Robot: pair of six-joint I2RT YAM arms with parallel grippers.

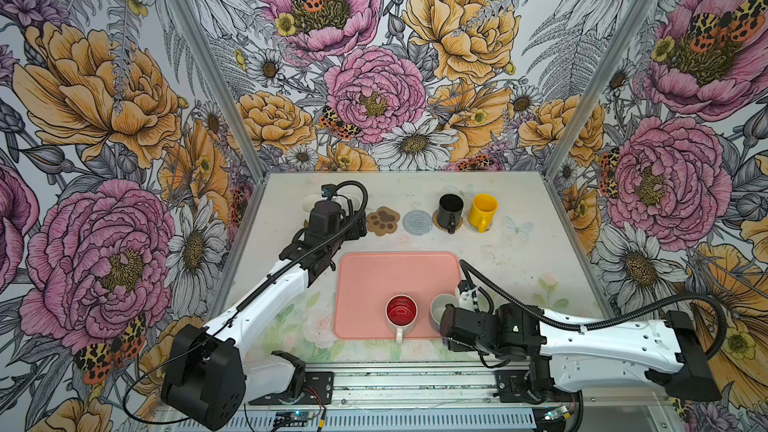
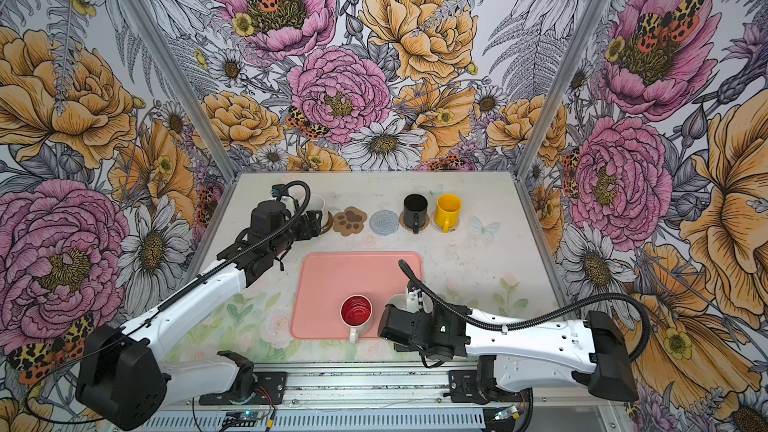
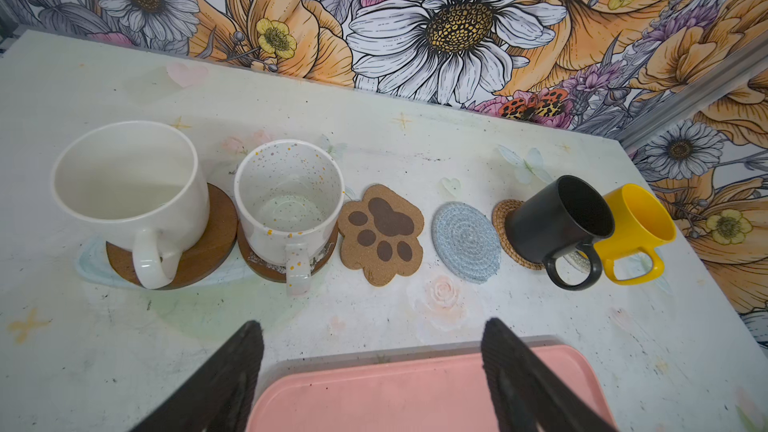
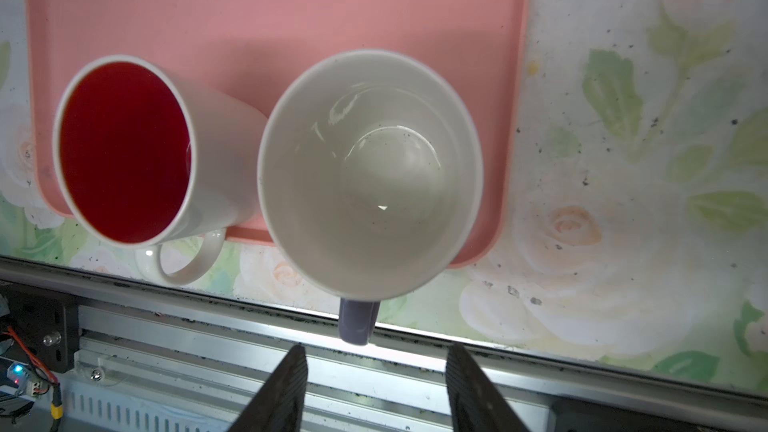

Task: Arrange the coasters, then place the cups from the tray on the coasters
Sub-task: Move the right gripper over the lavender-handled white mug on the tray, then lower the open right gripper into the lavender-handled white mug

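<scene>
Black ribbed fingers (image 4: 286, 388) of the right gripper (image 4: 376, 349) stand apart with nothing between them. They are lined up on the handle (image 4: 359, 322) of the lavender-handled mug (image 4: 370, 172), which juts past the near edge of the tray (image 4: 291, 2). That gap looks set to close on the handle. Just beside this mug on the tray stands the red-lined mug (image 4: 124, 151), its handle also turned toward the robot's side, where an arm can reach it.

The left gripper (image 3: 372, 326) is likewise spread and empty, held above the table between the tray and the row of coasters. Straight ahead of it, the paw-print coaster (image 3: 380, 234) and the grey-blue woven coaster (image 3: 465, 243) lie bare. To one side of them, a white mug (image 3: 129, 184) and a speckled mug (image 3: 289, 197) each sit on a brown disc (image 3: 208, 243). To the other side, the black mug (image 3: 557, 222) rests on the rattan coaster (image 3: 505, 218), and the yellow mug (image 3: 636, 226) covers a pale mat that is mostly hidden. Two free coasters match the two mugs on the tray, so I judge the task about two-thirds done.
</scene>
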